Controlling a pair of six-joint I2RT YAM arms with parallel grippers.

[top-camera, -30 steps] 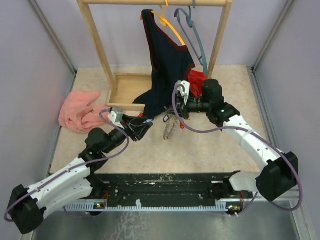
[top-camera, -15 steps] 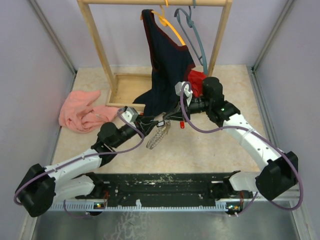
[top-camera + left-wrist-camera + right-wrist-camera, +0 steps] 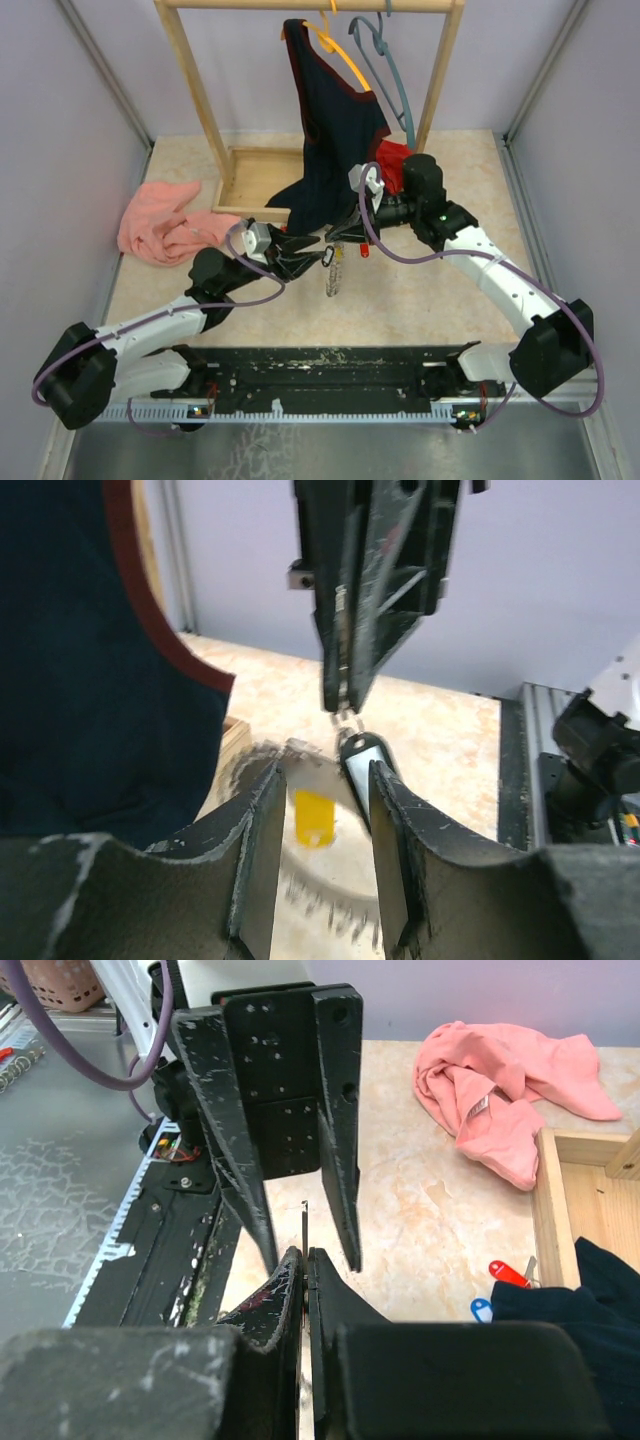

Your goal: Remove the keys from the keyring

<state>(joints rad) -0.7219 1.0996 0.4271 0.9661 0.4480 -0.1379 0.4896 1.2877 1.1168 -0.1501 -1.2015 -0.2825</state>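
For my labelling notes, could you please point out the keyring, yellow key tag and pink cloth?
keyring (image 3: 334,278), top view, beaded edge.
yellow key tag (image 3: 313,818), left wrist view, tag's middle.
pink cloth (image 3: 160,225), top view, heap's middle.

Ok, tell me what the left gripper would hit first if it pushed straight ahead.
Probably the dark-rimmed key tag hanging in front of the fingers of the left gripper, just below the shut right gripper. The keyring and a yellow tag sit close by; depth is unclear.
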